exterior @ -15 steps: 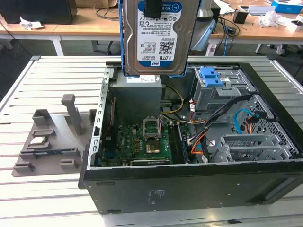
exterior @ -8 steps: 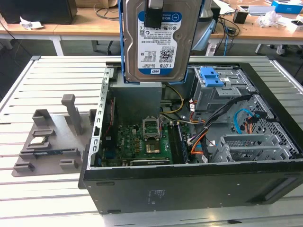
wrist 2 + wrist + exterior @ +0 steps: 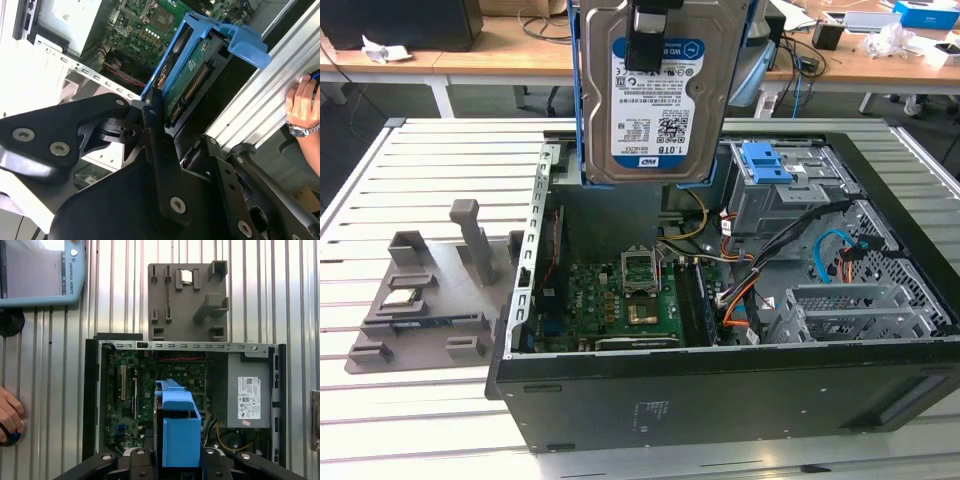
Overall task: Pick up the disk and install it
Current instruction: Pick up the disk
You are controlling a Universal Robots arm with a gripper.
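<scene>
The pincer (image 3: 177, 122) clamps the disk (image 3: 655, 100) by its faces. The disk hangs upright, label toward the exterior view, above the open case (image 3: 720, 400) lying on the slatted counter (image 3: 420, 410).

In the exterior view, the open computer case (image 3: 720, 390) lay on the slatted table (image 3: 380, 420) and took up the centre and right of the frame. The disk (image 3: 655, 90) hung upright at top centre, above the case, clamped in the gripper (image 3: 172, 122). Below it, in the case's left half, lay the motherboard (image 3: 620, 300). A drive cage (image 3: 790, 200) stood at the right rear with a bracket (image 3: 765, 162) on top. Just left of the case, a tray (image 3: 430, 290) rested on the table, with a chip (image 3: 400, 297) on its left part. Desks (image 3: 500, 60) ran along the top of the frame, behind the table. In the first wrist view, a hand (image 3: 7, 412) lay on the table, apart from the case.
</scene>
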